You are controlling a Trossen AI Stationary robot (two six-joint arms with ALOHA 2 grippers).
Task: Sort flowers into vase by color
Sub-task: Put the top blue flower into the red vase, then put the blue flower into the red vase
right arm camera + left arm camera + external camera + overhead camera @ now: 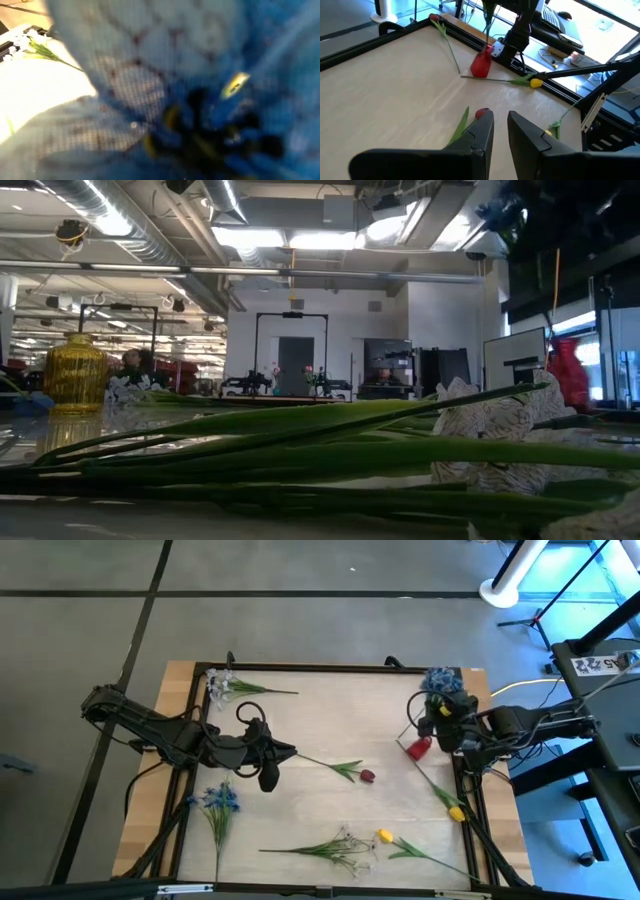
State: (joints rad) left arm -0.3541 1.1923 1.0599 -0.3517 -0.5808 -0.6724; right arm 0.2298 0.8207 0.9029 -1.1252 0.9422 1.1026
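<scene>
My left gripper (288,753) (501,127) is slightly open and high over the table, above the cut end of the dark red tulip (366,776) (481,113), which lies flat with its stem toward the fingers. My right gripper (438,726) is by the table's right edge with a blue flower (440,681) (200,100), whose bloom fills the right wrist view. A small red vase (418,747) (481,65) stands below it. Lying flat elsewhere are yellow tulips (456,810) (384,836), white sprigs (224,688) (345,844) and a blue cluster (220,799). My right gripper holds the blue flower by its stem (486,22), but its own body hides the fingers and the place of contact. The flower stands roughly upright, bloom on top and close to the wrist camera. The stem's lower end reaches the red vase's mouth (488,49).
A black frame (330,667) rims the table. A yellow vase (75,375) stands far off at the left of the low view. Green stems and white blooms (490,430) lie close to the low camera. Bare tabletop (330,710) lies between the arms.
</scene>
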